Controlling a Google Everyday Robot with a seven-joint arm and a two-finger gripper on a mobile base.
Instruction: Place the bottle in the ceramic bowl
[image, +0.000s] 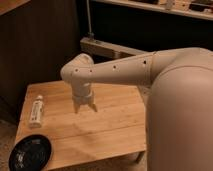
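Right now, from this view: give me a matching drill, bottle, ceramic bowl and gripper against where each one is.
1. bottle
2. ceramic bowl
3. gripper

A. empty, at the near left corner of the table
B. open, above the table's middle, holding nothing
C. lying flat by the table's left edge, behind the bowl

Pairs: 1-C, 2-A, 3-B

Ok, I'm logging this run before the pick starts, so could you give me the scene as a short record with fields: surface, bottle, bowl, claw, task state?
surface: wooden table
bottle: white bottle lying on its side near the table's left edge in the view, untouched
bowl: black ceramic bowl at the near left corner, nothing seen in it
claw: claw pointing down over the table's middle, open, holding nothing, apart from the bottle
task state: bottle not yet in the bowl
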